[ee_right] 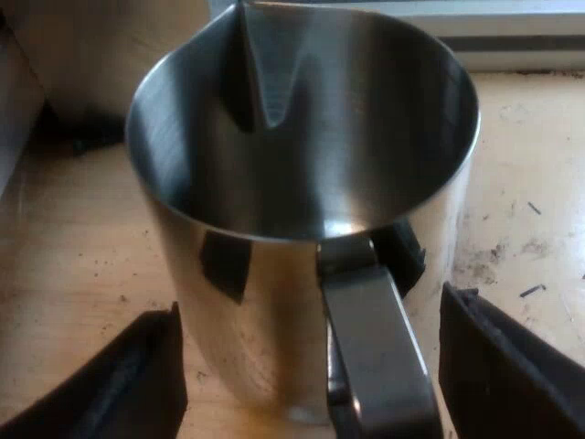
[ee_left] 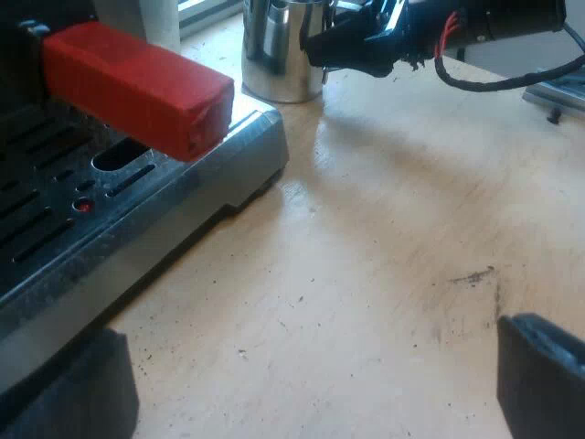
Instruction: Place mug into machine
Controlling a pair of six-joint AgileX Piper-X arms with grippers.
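A shiny steel mug [ee_left: 279,55] with a pouring spout stands on the wooden table beside the machine's corner. My right gripper [ee_left: 343,46] is at its handle side. In the right wrist view the mug [ee_right: 302,137] is empty and upright, its handle [ee_right: 375,338] pointing between my black fingers [ee_right: 146,375]. The right gripper [ee_right: 315,366] is open, one finger on each side of the mug's lower body, not touching it. My left gripper [ee_left: 311,384] hangs open low over bare table next to the machine's drip tray [ee_left: 110,210].
The holder's red handle end [ee_left: 137,87] juts out over the slotted drip tray. Bare wooden table [ee_left: 393,256] lies between the tray and the mug. A grey metal piece [ee_left: 558,91] sits beyond the right arm. A window sill [ee_right: 512,37] runs behind the mug.
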